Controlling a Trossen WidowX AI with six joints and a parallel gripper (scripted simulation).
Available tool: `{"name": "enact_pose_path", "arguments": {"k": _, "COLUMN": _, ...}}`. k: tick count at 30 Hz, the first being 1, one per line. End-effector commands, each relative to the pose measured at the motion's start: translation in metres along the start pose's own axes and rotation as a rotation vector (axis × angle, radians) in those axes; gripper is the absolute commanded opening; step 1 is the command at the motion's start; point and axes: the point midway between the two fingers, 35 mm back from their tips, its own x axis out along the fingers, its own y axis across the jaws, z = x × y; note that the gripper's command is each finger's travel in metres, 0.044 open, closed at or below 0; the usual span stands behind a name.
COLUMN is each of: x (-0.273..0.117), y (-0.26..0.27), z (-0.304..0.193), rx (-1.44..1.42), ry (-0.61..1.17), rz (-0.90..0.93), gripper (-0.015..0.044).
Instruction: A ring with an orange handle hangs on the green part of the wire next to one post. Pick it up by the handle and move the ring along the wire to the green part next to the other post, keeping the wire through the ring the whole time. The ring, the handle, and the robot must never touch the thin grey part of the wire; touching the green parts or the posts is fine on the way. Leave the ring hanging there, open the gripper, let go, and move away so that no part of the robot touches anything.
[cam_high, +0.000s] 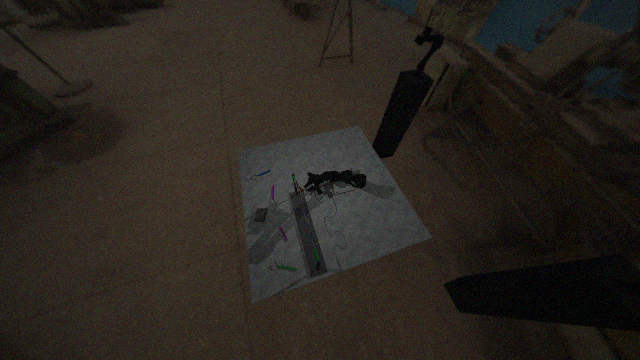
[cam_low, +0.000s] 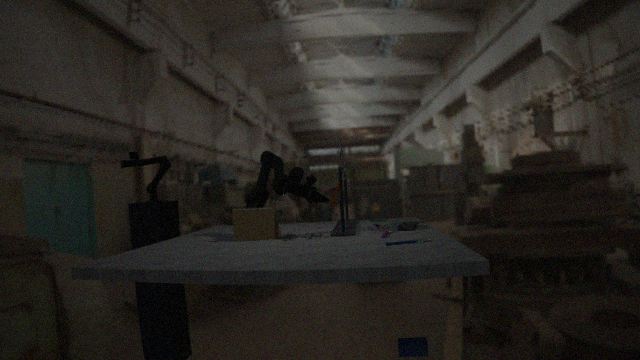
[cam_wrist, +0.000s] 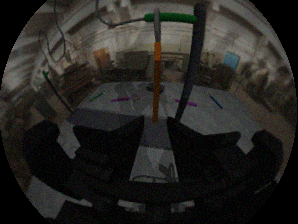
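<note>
- Ring (cam_wrist: 157, 29) with its orange handle (cam_high: 301, 189) (cam_low: 332, 193) (cam_wrist: 157, 82): upper middle of the wrist frame, seen edge-on at the green part (cam_wrist: 172, 18) of the wire, just left of the near post (cam_wrist: 196, 60).
- Fingers (cam_high: 310, 189) (cam_low: 320, 197): spread partway, pinching nothing; the handle's lower end shows between their tips, with a gap on either side.
- Thin grey wire (cam_wrist: 122, 22): runs off the green part's left end, upper left of the wrist frame.
- Far post (cam_high: 317, 264) (cam_wrist: 59, 95): left in the wrist frame, lower middle from the top, near the counter's (cam_high: 375, 220) (cam_low: 280, 274) (cam_wrist: 225, 120) lower edge.
- Open room: bare counter lies right of the dark base strip (cam_high: 307, 230) in the top frame, apart from what seems a thin shadow, though the dimness blurs it.
</note>
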Motion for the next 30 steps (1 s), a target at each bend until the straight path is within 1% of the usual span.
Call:
{"name": "enact_pose_path", "arguments": {"k": 1, "x": -0.004, "y": 0.0, "z": -0.001, "rx": -0.001, "ry": 0.004, "rz": 0.001, "gripper": 0.016}}
{"name": "enact_pose_path", "arguments": {"k": 19, "x": -0.004, "y": 0.0, "z": -0.001, "rx": -0.001, "ry": 0.004, "rz": 0.001, "gripper": 0.016}}
{"name": "enact_pose_path", "arguments": {"k": 21, "x": -0.01, "y": 0.0, "z": 0.0, "rx": 0.0, "ry": 0.001, "rz": -0.001, "gripper": 0.0212}}
{"name": "enact_pose_path", "arguments": {"k": 26, "x": -0.049, "y": 0.0, "z": 0.0, "rx": 0.001, "ry": 0.002, "rz": -0.002, "gripper": 0.0344}}
{"name": "enact_pose_path", "arguments": {"k": 29, "x": -0.054, "y": 0.0, "z": -0.001, "rx": 0.001, "ry": 0.002, "rz": -0.002, "gripper": 0.0423}}
{"name": "enact_pose_path", "arguments": {"k": 30, "x": -0.054, "y": 0.0, "z": -0.001, "rx": 0.001, "ry": 0.002, "rz": -0.002, "gripper": 0.044}}
